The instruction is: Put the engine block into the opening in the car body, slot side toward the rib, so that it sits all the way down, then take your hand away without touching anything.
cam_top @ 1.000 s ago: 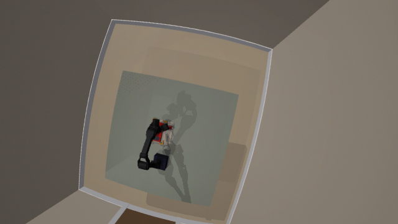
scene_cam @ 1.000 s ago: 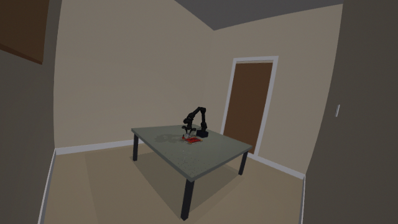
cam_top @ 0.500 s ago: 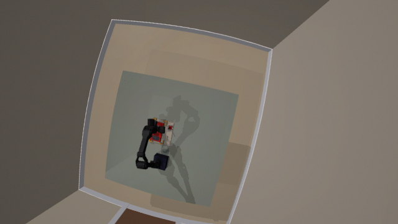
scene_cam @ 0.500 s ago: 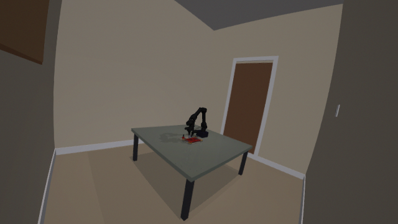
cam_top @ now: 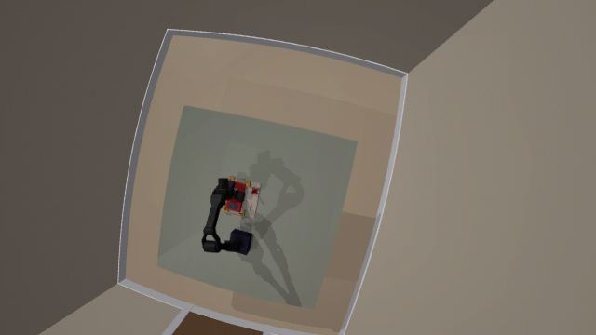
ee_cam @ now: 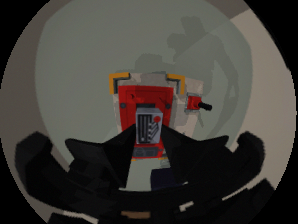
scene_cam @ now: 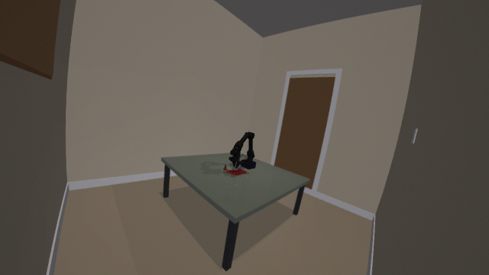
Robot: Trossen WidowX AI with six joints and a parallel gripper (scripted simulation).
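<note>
The red car body (ee_cam: pixel 128 111) (cam_top: pixel 231 206) (scene_cam: pixel 237 173) lies on a pale plate with yellow corner marks (ee_cam: pixel 120 79) on the table. The grey engine block (ee_cam: pixel 149 125) is upright between my fingers, right over the middle of the car body. I cannot tell how deep it sits in the opening, and the slot and rib are too small to make out. My gripper (ee_cam: pixel 148 127) (cam_top: pixel 236 197) (scene_cam: pixel 234 166) is shut on the block and points straight down over the car body.
A small red part with a black tip (ee_cam: pixel 196 103) (cam_top: pixel 254 190) lies on the pale plate (cam_top: pixel 252 202) right of the car body. The arm's base (cam_top: pixel 242 241) (scene_cam: pixel 249 164) stands close behind. The grey-green table (cam_top: pixel 289 154) (scene_cam: pixel 248 191) extends wide around.
</note>
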